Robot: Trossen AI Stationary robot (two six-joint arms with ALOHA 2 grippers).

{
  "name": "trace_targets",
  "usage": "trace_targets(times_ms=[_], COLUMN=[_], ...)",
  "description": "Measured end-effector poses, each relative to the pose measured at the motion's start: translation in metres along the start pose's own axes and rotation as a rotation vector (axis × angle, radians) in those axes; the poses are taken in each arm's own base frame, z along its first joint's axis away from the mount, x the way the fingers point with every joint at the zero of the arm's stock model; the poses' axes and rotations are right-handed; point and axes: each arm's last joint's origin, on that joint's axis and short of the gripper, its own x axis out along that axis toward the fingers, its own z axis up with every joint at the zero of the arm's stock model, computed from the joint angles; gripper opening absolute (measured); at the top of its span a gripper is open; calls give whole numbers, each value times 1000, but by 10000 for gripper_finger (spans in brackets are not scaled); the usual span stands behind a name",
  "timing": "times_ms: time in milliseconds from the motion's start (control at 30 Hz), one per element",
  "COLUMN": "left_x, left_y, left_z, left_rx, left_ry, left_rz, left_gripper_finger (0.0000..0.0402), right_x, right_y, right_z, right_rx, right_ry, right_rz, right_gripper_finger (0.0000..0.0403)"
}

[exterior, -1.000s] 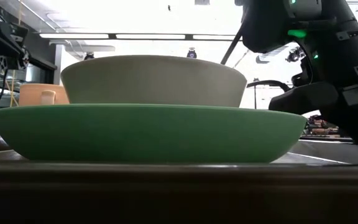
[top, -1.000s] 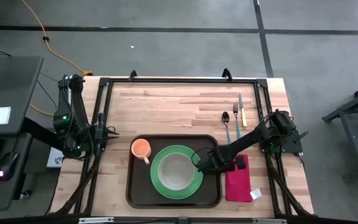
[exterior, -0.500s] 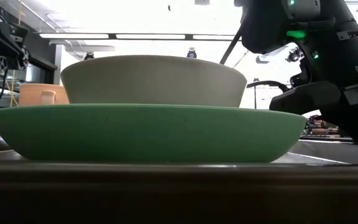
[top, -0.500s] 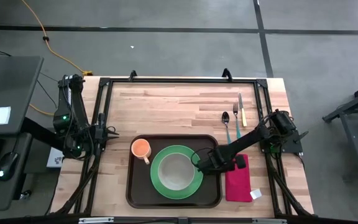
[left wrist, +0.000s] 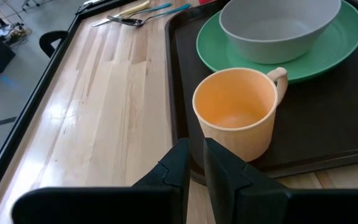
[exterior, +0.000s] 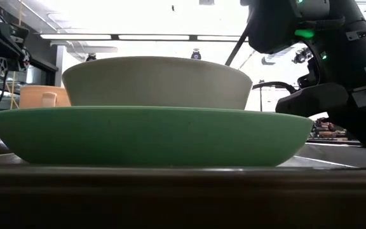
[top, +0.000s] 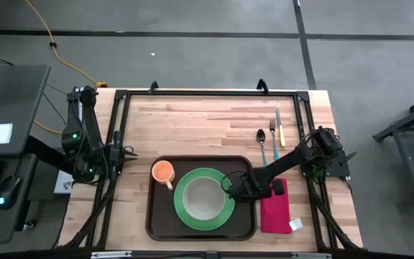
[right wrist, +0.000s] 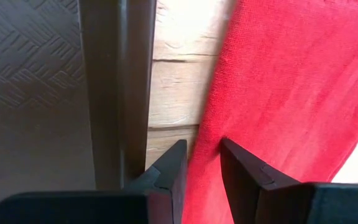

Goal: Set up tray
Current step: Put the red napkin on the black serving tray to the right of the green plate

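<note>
At the table's front edge you have the tray (top: 155,214), lying flat on the wooden table (top: 207,122) with its long side along that edge. On it sits the green plate (top: 181,210), roughly centred, with the pale bowl (top: 205,198) standing upright in the middle of the plate. Just beside the tray's right rim, the red napkin (top: 275,213) lies flat on the wood, close to the rim but with a strip of bare table between them.

Your right gripper (right wrist: 202,149) is low over that strip, poised at the napkin's edge next to the tray's rim. That pincer is partly open, not clenched on the cloth.

Farther back on the tray, in its rear left corner, the orange cup (top: 163,171) stands upright and empty, beside the plate and apart from it, its handle turned toward the plate.

Off the tray's left side, near the table's left edge, your left gripper (left wrist: 196,146) waits, pointing at the cup without touching it. Its pincer is clenched to a thin slit, with nothing in it.

Beyond the napkin, toward the rear right of the table, the spoon (top: 261,141), fork (top: 272,137) and knife (top: 279,128) lie side by side on the wood, well apart from the tray.
</note>
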Motion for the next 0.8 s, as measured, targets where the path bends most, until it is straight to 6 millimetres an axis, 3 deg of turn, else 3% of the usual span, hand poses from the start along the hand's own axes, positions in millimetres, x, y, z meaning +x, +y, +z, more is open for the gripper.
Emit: trace_targets(times_ms=[800], left_x=[0], left_y=[0], left_z=[0], left_rx=[0], left_ry=[0], left_rz=[0], left_gripper_finger=[79], right_x=[0], right_y=[1], right_z=[0], right_rx=[-53], right_ry=[3], right_rz=[5], right_gripper_finger=[78])
